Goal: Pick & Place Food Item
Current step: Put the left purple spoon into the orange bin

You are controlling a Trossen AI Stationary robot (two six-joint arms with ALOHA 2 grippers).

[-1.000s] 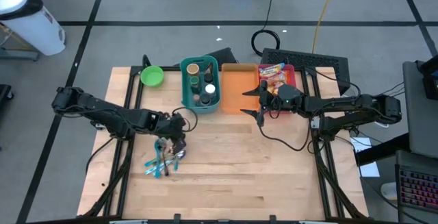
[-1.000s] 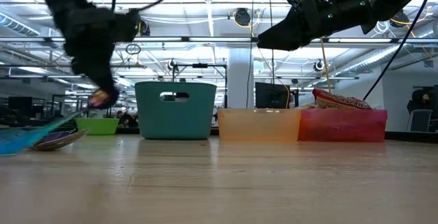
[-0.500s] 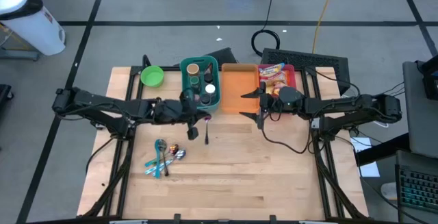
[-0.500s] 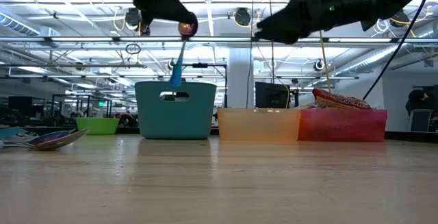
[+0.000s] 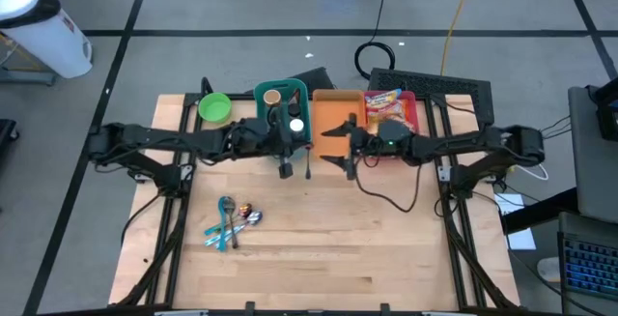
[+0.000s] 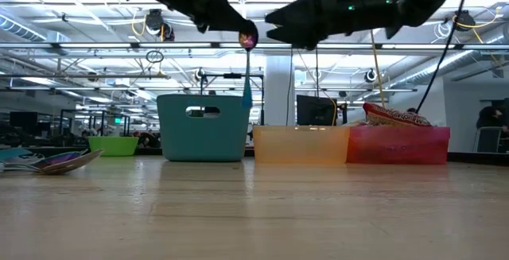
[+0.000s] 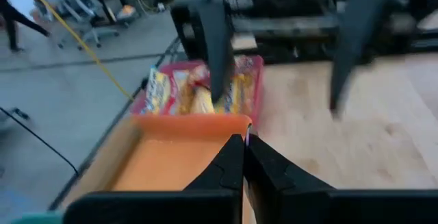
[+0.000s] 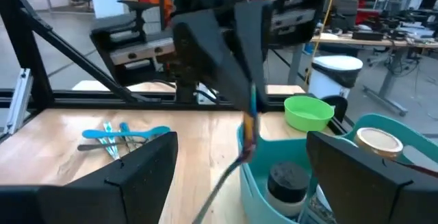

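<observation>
Found a loose heap of spoons (image 5: 230,224) nearest, at the lower left of the high view, lying on the wooden surface (image 5: 338,248) well apart from both arms

Saw, farther up at the frame's middle, the left hand (image 5: 286,164) pressed together on one spoon (image 6: 247,85), pinching it near the bowl end so the teal handle hung straight down; judged that grip as chosen to keep the handle clear of the bin walls while carried high above the surface

Found the right hand (image 5: 328,145) just beside it, facing it, fingers spread wide and holding nothing; judged this as either waiting for a hand-over or simply parked over the orange bin (image 5: 333,101)

Noted behind them, along the upper edge of the surface, a green bowl (image 5: 214,107), a teal bin (image 5: 282,118) with bottles inside, the orange bin with no contents visible, and a red bin (image 5: 413,108)

Spotted the food, snack packets (image 5: 386,108), resting in the red bin at upper right, untouched by either hand; judged the food step not yet begun, the held thing being a utensil
</observation>
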